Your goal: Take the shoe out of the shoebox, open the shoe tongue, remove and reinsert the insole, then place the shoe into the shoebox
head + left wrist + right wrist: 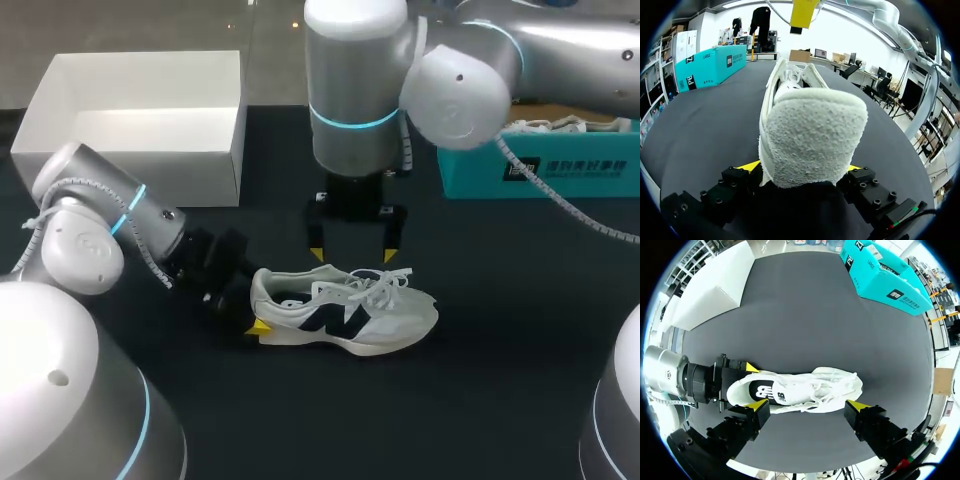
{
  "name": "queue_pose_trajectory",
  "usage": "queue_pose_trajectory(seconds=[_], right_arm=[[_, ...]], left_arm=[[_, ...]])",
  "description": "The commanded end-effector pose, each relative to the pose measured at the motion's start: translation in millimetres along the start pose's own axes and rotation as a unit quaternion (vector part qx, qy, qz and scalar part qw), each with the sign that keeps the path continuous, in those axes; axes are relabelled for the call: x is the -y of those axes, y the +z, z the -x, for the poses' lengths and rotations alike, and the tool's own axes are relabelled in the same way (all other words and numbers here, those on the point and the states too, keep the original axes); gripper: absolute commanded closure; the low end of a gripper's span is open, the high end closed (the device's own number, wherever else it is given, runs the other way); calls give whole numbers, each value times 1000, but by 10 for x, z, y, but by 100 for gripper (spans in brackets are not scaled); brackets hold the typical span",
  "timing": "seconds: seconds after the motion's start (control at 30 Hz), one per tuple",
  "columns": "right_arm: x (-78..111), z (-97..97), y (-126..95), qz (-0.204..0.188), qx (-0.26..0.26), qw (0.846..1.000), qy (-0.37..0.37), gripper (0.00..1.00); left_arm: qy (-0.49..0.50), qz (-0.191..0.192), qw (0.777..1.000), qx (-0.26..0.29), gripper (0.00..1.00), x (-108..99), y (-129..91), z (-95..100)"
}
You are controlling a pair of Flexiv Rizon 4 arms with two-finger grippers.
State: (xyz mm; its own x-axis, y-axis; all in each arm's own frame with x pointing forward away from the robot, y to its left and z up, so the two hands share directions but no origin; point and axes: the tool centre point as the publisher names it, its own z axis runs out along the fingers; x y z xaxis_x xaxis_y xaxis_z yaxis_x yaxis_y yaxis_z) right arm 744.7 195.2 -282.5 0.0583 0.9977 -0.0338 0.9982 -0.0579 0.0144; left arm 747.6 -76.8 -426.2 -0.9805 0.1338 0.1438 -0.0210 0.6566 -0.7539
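While my left gripper [800, 169] is clamped on the heel of the white sneaker [350, 310], one yellow tip on each side down by the sole, my right gripper [353, 255] hangs just above the shoe with its fingers spread apart and nothing between them. The sneaker stands on its sole on the black table [470, 400], stretching straight ahead of my left fingers and lying lengthwise under my right ones, heel near one tip and toe near the other. The open white shoebox [150, 175] sits off beside my left arm, well apart from the shoe.

My worry is the left hold. It grips only the lower heel at the very back, so any upward tug on the tongue could pivot the toe off the table or pull the heel out from between my fingers.

The second risk is the laces [385, 280], which lie loose over the tongue under my right gripper. If I come down spread along the shoe as I am now, I would likely snag a loop or press on the upper instead of catching the tongue's edge. Squeezing harder on the left could crush the heel and pinch the insole in place.
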Motion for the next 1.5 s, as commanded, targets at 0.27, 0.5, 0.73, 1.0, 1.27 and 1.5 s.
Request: queue_pose_trajectory(seconds=[0.27, 0.5, 0.73, 1.0, 1.27, 1.5], right_arm=[[187, -377, 280, -23, 60, 998, 22, 0], [233, -449, 428, -32, 78, 996, 37, 0], [235, -417, 513, -43, 111, 992, 48, 0], [230, -423, 570, -50, 118, 991, 49, 0], [263, -384, 696, -58, 132, 988, 56, 0], [263, -309, 706, -65, 150, 984, 66, 0]], left_arm=[[0, 0, 1000, 0, 100, -20, 6, 3], [0, 0, 1000, 0, 100, -20, 6, 3], [0, 0, 1000, 0, 100, -20, 6, 3], [0, 0, 1000, 0, 100, -20, 6, 3], [0, 0, 1000, 0, 100, -20, 6, 3], [0, 0, 1000, 0, 100, -20, 6, 3]])
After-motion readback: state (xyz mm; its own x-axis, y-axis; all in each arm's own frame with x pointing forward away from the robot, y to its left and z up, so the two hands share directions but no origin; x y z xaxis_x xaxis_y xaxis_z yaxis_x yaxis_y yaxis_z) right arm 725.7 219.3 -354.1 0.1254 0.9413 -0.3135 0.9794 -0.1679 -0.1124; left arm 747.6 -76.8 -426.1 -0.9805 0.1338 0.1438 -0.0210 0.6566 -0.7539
